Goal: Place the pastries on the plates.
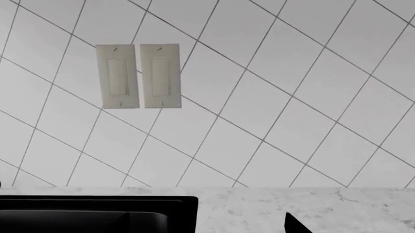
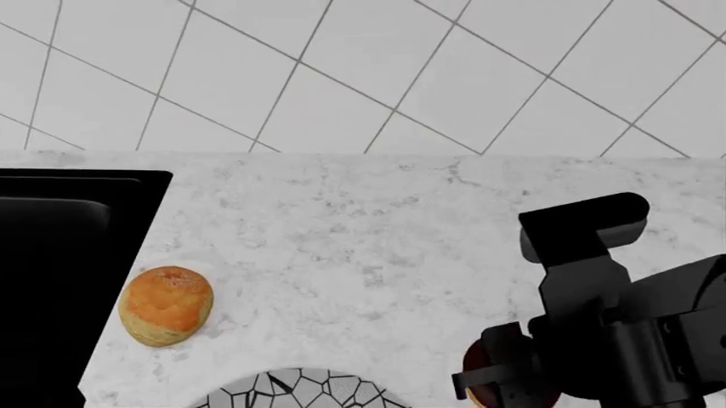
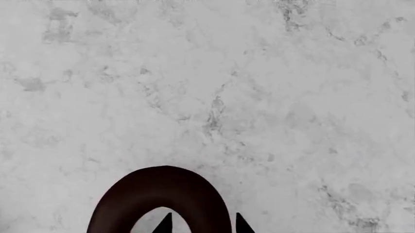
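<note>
A golden-orange bun [image 2: 166, 304] lies on the marble counter [image 2: 363, 246], just right of the black sink. A second pastry, a dark brown ring [image 3: 162, 194], lies under my right gripper [image 3: 203, 224]. That gripper is open: one fingertip stands in the ring's hole, the other just outside its rim. In the head view the ring [image 2: 485, 382] peeks out beneath the right arm [image 2: 613, 331]. The rim of the white plate with a black mosaic pattern [image 2: 297, 389] shows at the near edge. Of my left gripper [image 1: 207, 229] both fingertips show, far apart.
A black sink [image 2: 57, 255] is set into the counter at the left and also fills the left wrist view's near corner [image 1: 97, 213]. A white tiled wall [image 2: 363, 68] backs the counter, with two light switches [image 1: 137, 76] on it.
</note>
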{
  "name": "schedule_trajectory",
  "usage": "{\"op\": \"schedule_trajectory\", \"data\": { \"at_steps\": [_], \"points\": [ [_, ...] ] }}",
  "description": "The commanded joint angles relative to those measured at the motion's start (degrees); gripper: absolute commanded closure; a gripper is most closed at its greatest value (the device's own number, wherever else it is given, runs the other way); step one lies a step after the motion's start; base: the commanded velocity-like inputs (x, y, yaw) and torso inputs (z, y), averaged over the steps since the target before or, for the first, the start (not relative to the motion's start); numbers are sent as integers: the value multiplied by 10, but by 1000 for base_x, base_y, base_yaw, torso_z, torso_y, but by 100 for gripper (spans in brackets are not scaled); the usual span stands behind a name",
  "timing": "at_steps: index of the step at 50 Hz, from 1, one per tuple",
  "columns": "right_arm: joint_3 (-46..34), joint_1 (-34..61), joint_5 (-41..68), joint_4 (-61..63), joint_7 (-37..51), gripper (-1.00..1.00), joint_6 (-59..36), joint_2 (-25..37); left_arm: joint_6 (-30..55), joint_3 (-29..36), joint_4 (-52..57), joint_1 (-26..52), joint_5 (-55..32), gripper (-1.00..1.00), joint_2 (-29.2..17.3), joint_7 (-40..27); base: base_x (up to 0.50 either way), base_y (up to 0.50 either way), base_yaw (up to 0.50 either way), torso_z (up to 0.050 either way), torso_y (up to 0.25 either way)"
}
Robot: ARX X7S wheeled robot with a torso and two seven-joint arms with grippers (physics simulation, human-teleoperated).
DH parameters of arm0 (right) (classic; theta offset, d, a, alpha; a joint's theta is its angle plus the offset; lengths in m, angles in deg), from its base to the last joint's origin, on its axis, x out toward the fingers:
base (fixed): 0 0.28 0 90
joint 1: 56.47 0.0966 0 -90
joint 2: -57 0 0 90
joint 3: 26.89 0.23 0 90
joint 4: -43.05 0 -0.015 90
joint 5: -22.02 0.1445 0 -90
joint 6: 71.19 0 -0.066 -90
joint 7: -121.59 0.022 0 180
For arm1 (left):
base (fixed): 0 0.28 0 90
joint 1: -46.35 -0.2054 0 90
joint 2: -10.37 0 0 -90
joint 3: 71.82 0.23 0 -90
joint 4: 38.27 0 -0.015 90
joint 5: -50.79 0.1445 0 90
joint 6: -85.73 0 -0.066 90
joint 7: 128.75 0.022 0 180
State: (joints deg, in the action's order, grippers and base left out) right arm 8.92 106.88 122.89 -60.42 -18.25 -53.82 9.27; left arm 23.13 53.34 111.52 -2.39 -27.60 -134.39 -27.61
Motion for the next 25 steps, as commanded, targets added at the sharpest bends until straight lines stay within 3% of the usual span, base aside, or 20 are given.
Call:
{"op": "schedule_trajectory", "data": {
  "at_steps": [1, 5, 12, 25],
  "points": [
    [-11, -8, 23, 0, 1, 100, -7, -15, -13, 22, -1, 10, 6, -100, -7, -2, 0, 0, 3, 0, 0],
    [-9, 13, 45, 6, 21, 100, -21, -15, -25, 27, 0, 9, 7, -100, -19, -2, 3, 1, 2, 0, -2],
    [5, 101, 178, 33, 112, 100, -44, 8, -38, 57, 0, 32, 9, -100, -24, -12, 0, 0, 0, 0, 0],
    [-31, 214, 336, 68, 205, 100, -51, 13, -43, 67, -4, 48, 3, -100, -27, -13, 0, 0, 0, 0, 0]
  ]
}}
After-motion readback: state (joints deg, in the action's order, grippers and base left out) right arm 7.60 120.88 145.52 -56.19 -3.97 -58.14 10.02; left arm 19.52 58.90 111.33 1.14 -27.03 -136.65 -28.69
